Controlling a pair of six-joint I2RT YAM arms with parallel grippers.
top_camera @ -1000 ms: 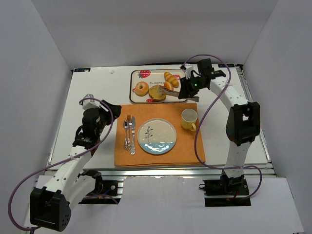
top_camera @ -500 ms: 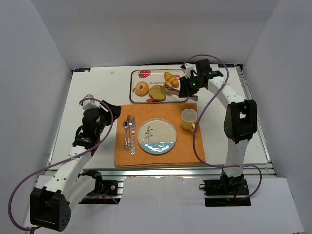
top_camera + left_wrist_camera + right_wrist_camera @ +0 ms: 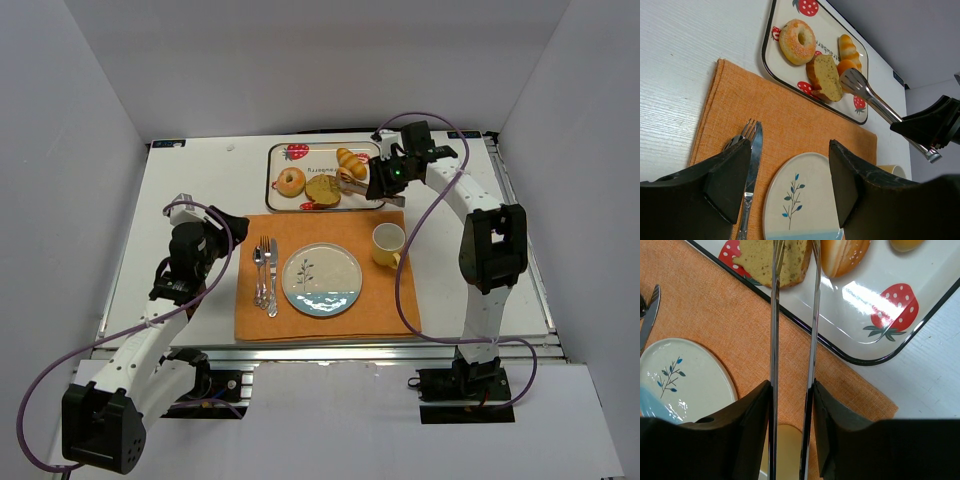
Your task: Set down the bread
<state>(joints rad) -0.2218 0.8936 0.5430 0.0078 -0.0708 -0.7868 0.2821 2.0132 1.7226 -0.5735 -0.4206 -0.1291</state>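
On the table (image 3: 200, 180), the tray (image 3: 272, 180) still carries all the bread. The right tool (image 3: 789, 435), clenched on the tongs (image 3: 875, 100), has swung them off the slice (image 3: 827, 77) toward the roll (image 3: 847, 47), spreading them slightly, so nothing is lifted yet. The left tool (image 3: 785, 185) gapes wide, idle.

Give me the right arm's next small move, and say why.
Probably ease the tongs down over the bread slice before squeezing. The right gripper holds them with arms parted above the tray, tips at the slice's edge beside the roll, and no bread looks gripped yet.
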